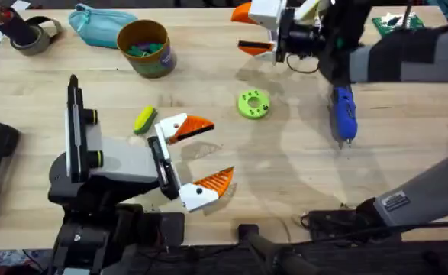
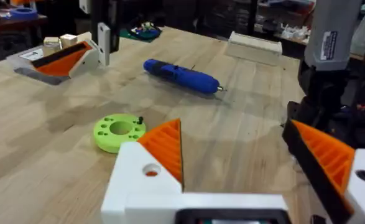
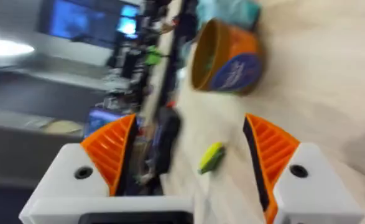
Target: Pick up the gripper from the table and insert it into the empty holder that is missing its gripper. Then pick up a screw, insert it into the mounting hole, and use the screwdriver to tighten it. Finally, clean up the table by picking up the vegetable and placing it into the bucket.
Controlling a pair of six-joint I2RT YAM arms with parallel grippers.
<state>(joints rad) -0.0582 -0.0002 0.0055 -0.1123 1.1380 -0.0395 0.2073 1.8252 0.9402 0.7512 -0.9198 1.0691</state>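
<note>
Pale worktop (image 1: 300, 183): vegetable (image 1: 144, 120) lies at ten o'clock just beside my left jaws (image 1: 197, 156), long axis one-to-seven, bucket (image 1: 146, 47) beyond at twelve; both jaws wide open, empty, right (image 1: 246, 30) farther.

Setting: robotics lab or workshop. Evidence: large light wooden tabletop with pale grain (image 1: 285, 176); green printed circuit board (image 1: 395, 23) at its far edge; roll of grey tape (image 1: 34, 36); cluttered benches and a glowing blue screen (image 3: 70, 18) behind.
</note>
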